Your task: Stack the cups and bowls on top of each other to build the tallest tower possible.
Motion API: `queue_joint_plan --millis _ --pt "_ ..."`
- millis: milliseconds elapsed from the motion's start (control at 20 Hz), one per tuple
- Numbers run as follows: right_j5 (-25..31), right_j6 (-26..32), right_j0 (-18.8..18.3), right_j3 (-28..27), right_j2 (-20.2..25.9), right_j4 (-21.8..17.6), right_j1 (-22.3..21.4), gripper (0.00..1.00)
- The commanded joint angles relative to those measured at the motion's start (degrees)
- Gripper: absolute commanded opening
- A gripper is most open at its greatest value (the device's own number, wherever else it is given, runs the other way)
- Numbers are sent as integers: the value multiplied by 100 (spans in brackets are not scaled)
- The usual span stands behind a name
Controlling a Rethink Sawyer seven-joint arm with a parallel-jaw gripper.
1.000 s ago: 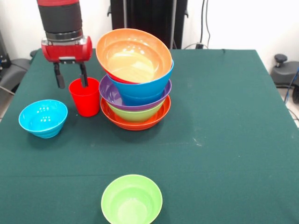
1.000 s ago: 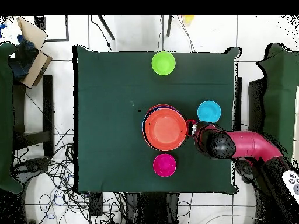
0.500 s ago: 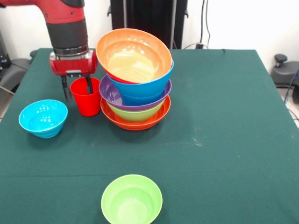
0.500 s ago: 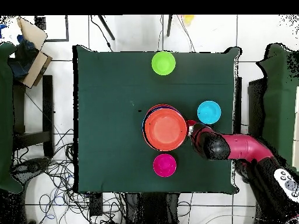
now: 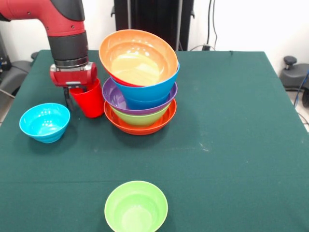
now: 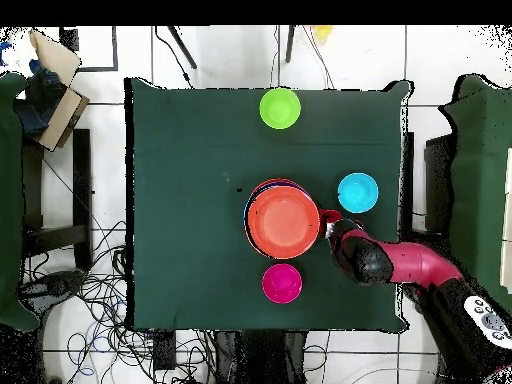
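The red cup (image 5: 90,100) stands tilted on the cloth just left of the tower (image 5: 140,87), its rim tucked under my gripper (image 5: 76,99). The gripper is partly closed over the cup's left wall, with one finger outside the cup and the other hidden inside it. A wide orange bowl (image 5: 140,126) forms the tower's base. Green, purple and blue bowls are nested above it, and a tilted orange bowl (image 5: 138,56) lies on top. From overhead, the tower (image 6: 283,222) has a sliver of the cup (image 6: 328,214) beside it.
A blue bowl (image 5: 44,122) sits left of the cup, and shows as the blue bowl (image 6: 358,192) from overhead. A green bowl (image 5: 136,207) lies near the front edge. A magenta bowl (image 6: 282,283) sits beside the tower. My arm (image 6: 400,262) reaches in from the lower right.
My gripper dropped over the red cup's rim and partly closed over its wall. The cup has tipped from upright, its base swinging toward the tower.
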State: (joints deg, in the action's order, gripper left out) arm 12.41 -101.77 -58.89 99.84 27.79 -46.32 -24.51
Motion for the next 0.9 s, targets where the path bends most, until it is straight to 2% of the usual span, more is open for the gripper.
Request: queue_joint_plan --millis 50,250,650,750,850,900 --pt "-199 39 191 -285 -237 -522 441 0" --pt "-70 59 210 -255 -237 -376 364 0" --pt "163 38 277 127 -151 -163 -202 0" --pt "283 51 255 276 -102 -65 -387 0" --pt "515 118 170 531 35 131 -715 0" --pt "735 187 95 742 162 326 -1012 0"
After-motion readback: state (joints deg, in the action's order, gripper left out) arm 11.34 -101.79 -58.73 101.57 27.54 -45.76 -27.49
